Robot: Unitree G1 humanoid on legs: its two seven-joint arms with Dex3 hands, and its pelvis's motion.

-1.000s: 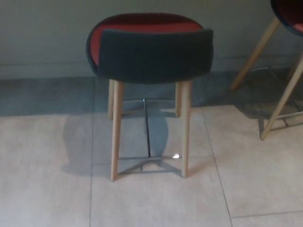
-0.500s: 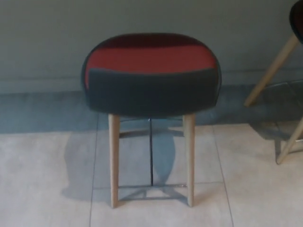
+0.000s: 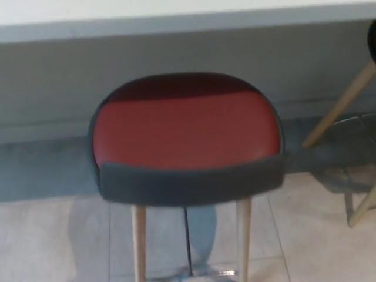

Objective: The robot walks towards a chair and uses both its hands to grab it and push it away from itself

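Red seat padding and a low dark backrest mark the chair (image 3: 187, 141), which stands directly before me at the centre of the head view, its backrest curving along the near edge and its two near wooden legs (image 3: 138, 244) dropping to the tiled floor (image 3: 305, 247). Beyond it runs a grey wall (image 3: 59, 76) under a pale ledge; a second chair's legs (image 3: 338, 108) show at the right edge. Neither of my hands is in view, so whether their fingers are apart or together cannot be told. I judge the step in hand to be the approach, nearly done. To do it well, I should stop squarely behind the backrest, bring both hands to its outer ends at matching height, and push level and straight, so the chair slides without tipping or veering toward its neighbour.
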